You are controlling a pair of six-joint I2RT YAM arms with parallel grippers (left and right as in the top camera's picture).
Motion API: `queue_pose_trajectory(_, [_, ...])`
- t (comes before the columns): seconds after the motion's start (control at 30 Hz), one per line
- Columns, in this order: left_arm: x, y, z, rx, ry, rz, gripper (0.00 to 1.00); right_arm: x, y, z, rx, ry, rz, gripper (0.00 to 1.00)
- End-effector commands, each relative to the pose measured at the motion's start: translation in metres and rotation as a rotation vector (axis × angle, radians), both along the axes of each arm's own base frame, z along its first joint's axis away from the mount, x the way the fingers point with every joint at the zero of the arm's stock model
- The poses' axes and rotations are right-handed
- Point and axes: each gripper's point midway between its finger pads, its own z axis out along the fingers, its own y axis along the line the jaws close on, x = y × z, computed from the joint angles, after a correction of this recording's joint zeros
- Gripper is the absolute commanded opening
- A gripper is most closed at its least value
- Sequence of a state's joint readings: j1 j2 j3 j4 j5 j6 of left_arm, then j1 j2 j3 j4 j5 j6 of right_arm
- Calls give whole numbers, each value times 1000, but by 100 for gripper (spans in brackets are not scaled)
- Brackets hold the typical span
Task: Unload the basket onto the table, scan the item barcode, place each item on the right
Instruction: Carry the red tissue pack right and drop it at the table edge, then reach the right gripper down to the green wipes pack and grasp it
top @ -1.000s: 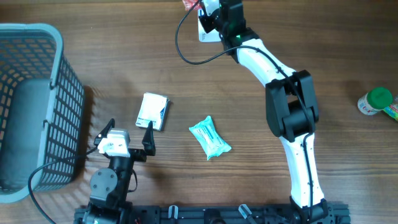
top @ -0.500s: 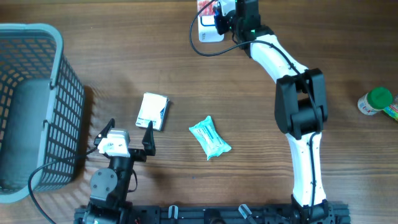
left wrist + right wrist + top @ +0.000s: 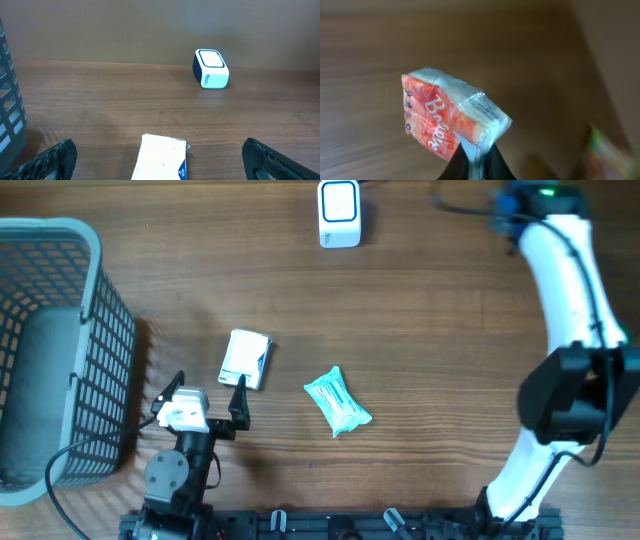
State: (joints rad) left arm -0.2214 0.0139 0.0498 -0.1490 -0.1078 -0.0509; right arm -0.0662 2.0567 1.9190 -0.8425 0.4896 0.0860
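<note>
The orange packet [image 3: 451, 120] sits in the right gripper [image 3: 476, 160], whose claw is clamped together on one thin edge of the wrapper. The rest of the pack stands free above the fingers. From above, that gripper is well to the right of the scanner [image 3: 339, 213], near the same far edge of the table [image 3: 430, 360], and the packet itself cannot be made out there.

The hold is the likely weak point. With so little glossy film pinched, the pack could pivot or slide out on a quick move. No barcode is visible on the showing face, so it may have passed the scanner window facing the wrong way. Crinkled, shiny film could also glare and spoil a read.

The packet is a soft, pillowy block in printed plastic with a clear folded end. The scanner is a small, hard white box with rounded corners and a dark-rimmed top.

In front of the scanner lie a flat white carton [image 3: 246, 359] and a crumpled teal pouch [image 3: 337, 401]. The left gripper [image 3: 207, 393] hovers just short of the carton, its claw spread wide and empty. A grey lattice basket [image 3: 90, 240] stands far to the left.
</note>
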Motion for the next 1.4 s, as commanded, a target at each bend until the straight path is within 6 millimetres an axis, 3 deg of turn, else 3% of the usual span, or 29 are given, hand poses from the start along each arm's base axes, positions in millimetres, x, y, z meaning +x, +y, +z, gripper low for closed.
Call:
queue_pose_trajectory(0.0, [0, 0, -1, -10, -3, 4, 100, -44, -96, -54, 73, -60, -456, 5])
queue_pose_trajectory(0.13, [0, 0, -1, -10, -3, 4, 100, -74, -142, -122, 273, -33, -543, 4])
queue_pose_trajectory(0.2, [0, 0, -1, -10, -3, 4, 100, -73, -149, -128, 327, -47, -524, 8])
queue_pose_trajectory(0.27, [0, 0, -1, -10, -3, 4, 100, -43, -137, -98, 396, -108, -302, 100])
queue_pose_trajectory(0.33, [0, 0, -1, -10, -3, 4, 100, -18, -114, -45, 500, -229, -176, 100])
queue_pose_trajectory(0.37, [0, 0, -1, -10, -3, 4, 100, -8, -92, -20, 579, -278, -87, 100])
queue_pose_trajectory(0.4, [0, 0, -1, -10, -3, 4, 100, -2, -55, 10, 710, -322, 49, 100])
queue_pose_trajectory(0.43, [0, 0, -1, -10, -3, 4, 100, -8, -12, 37, 855, -332, 185, 100])
queue_pose_trajectory(0.5, [0, 0, -1, -10, -3, 4, 100, -31, 46, 49, 1036, -239, 276, 100])
queue_pose_trajectory(0.57, [0, 0, -1, -10, -3, 4, 100, -60, 94, 26, 1088, -46, 322, 100])
queue_pose_trajectory(0.7, [0, 0, -1, -10, -3, 4, 100, -123, 197, -30, 1046, 330, 578, 100])
queue_pose_trajectory(0.83, [0, 0, -1, -10, -3, 4, 100, -176, 270, -73, 921, 583, 706, 100])
queue_pose_trajectory(0.97, [0, 0, -1, -10, -3, 4, 100, -223, 312, -106, 808, 730, 892, 100])
queue_pose_trajectory(1.03, [0, 0, -1, -10, -3, 4, 100, -240, 322, -120, 793, 767, 937, 99])
queue_pose_trajectory(1.2, [0, 0, -1, -10, -3, 4, 100, -252, 336, -146, 789, 749, 1020, 93])
queue_pose_trajectory(1.37, [0, 0, -1, -10, -3, 4, 100, -263, 353, -147, 933, 726, 1062, 83])
